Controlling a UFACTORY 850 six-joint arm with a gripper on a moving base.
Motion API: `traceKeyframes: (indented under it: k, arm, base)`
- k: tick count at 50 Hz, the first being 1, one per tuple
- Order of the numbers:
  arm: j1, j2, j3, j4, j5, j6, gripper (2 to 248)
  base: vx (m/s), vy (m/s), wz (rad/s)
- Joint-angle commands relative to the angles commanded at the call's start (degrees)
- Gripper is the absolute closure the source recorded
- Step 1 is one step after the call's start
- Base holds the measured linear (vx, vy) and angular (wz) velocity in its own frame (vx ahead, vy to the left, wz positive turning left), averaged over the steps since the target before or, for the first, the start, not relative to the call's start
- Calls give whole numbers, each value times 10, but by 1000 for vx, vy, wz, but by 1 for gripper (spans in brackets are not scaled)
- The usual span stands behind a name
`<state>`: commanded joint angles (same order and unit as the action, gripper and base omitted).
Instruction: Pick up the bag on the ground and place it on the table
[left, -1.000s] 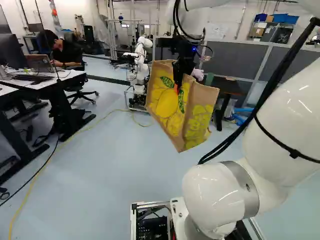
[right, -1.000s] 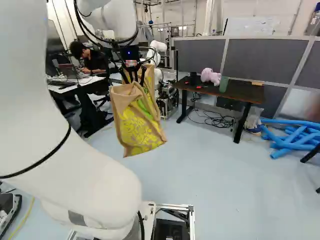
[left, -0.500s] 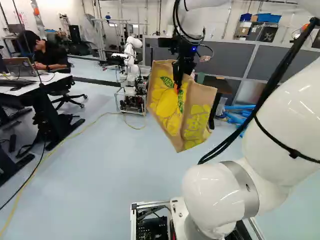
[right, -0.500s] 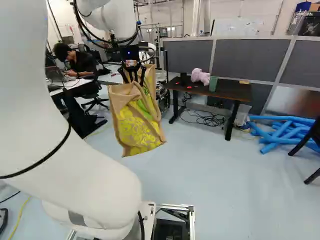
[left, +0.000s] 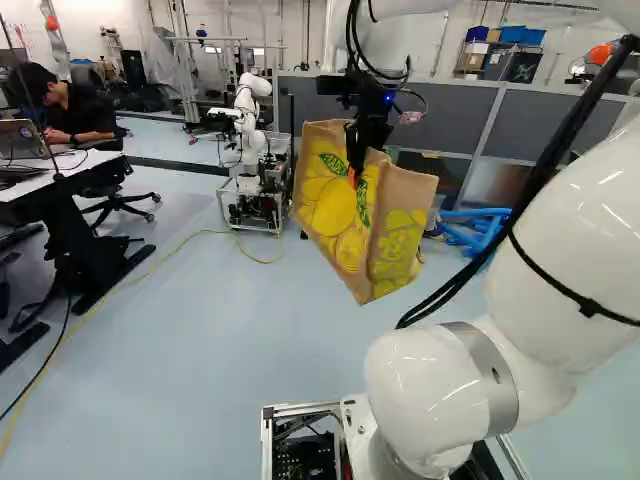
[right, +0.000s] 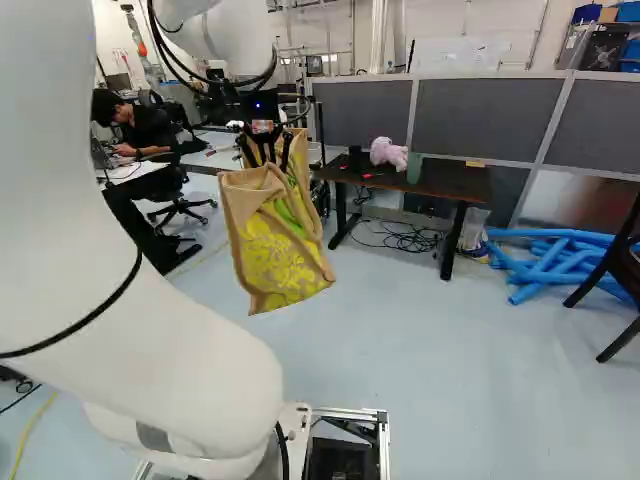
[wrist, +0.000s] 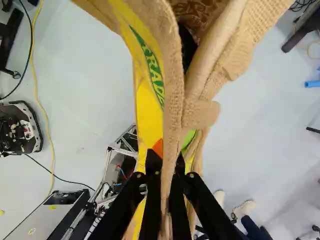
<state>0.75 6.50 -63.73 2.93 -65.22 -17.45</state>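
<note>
Gripper (wrist: 167, 162) pinched bag (right: 272, 245) by one edge; hanging tilted, it was high above the floor, well clear of the table (right: 450, 181).

There is one bag (right: 270, 245) — and one dark desk (right: 445, 183) carries one pink plush toy (right: 387, 153), one green cup (right: 414, 168) and one black container (right: 355, 158).

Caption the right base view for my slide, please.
The gripper holds a yellow-printed bag above the floor; beyond stands a table with a pink toy.
</note>
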Motion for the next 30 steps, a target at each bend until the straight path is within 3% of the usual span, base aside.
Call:
traceKeyframes:
  k: [30]
  arm:
    - [0,0,0,0,0,0,228]
  base:
    - [76,-52,-35]
